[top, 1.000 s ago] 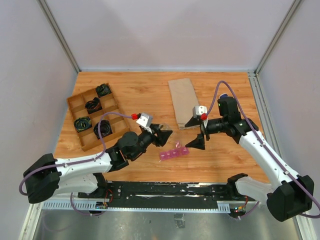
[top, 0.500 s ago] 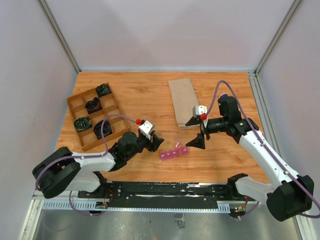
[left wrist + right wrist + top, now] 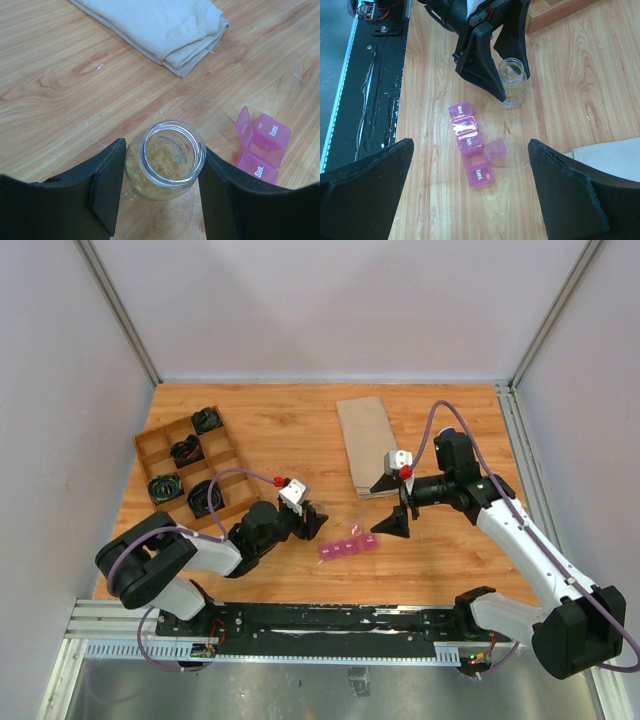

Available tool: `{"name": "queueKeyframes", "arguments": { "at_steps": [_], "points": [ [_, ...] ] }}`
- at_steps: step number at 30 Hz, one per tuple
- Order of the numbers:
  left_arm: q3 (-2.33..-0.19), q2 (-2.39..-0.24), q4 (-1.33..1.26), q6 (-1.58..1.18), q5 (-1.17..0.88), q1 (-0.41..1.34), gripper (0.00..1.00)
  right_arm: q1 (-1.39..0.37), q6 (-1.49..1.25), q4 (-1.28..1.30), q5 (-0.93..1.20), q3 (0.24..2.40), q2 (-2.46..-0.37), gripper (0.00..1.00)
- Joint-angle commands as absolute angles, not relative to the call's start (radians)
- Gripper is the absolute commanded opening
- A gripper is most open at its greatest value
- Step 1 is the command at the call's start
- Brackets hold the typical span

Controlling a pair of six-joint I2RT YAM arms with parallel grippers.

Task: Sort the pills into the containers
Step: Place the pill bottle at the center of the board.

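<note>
Barely started, I'd say. The left tool is clamped on the open jar, which is full of yellow pills. The pink pill strip lies on the desk around the jar's 4 o'clock. One lid is up and that slot looks empty. The right tool hangs wide open above it, holding nothing.

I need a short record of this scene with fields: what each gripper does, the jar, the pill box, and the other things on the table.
left gripper: closed on the jar, down at the table
right gripper: open, empty, near the pill box
jar: clear, upright, no cap, yellow pills inside
pill box: pink strip, flat on the table, one lid open, the others shut
cloth: beige, folded, far side
tray: wooden, divided, black items inside, far left
</note>
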State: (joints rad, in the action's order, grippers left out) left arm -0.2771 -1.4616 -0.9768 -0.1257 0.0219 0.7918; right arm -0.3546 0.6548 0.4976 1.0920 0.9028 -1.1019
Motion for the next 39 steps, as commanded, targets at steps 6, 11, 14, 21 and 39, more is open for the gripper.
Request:
{"name": "queueKeyframes", "arguments": {
  "at_steps": [6, 11, 14, 21, 39],
  "points": [
    [-0.265, -1.511, -1.086, -0.168, -0.012, 0.77, 0.44, -0.339, 0.646, 0.497, 1.112, 0.92, -1.117, 0.99],
    [-0.267, -1.498, -1.066, -0.161, -0.021, 0.766, 0.58, -0.339, 0.646, 0.496, 1.109, 0.919, -1.121, 0.99],
    [-0.261, -1.474, -1.05, -0.16, -0.024, 0.764, 0.64, -0.339, 0.646, 0.495, 1.109, 0.917, -1.122, 0.99],
    [-0.253, -1.375, -0.976, -0.155, -0.06, 0.764, 0.72, -0.339, 0.647, 0.494, 1.111, 0.914, -1.126, 0.99],
    [0.161, -0.769, -1.142, -0.046, -0.133, 0.765, 0.99, -0.596, 1.097, 0.655, 1.002, 1.175, -1.476, 0.99]
  ]
}}
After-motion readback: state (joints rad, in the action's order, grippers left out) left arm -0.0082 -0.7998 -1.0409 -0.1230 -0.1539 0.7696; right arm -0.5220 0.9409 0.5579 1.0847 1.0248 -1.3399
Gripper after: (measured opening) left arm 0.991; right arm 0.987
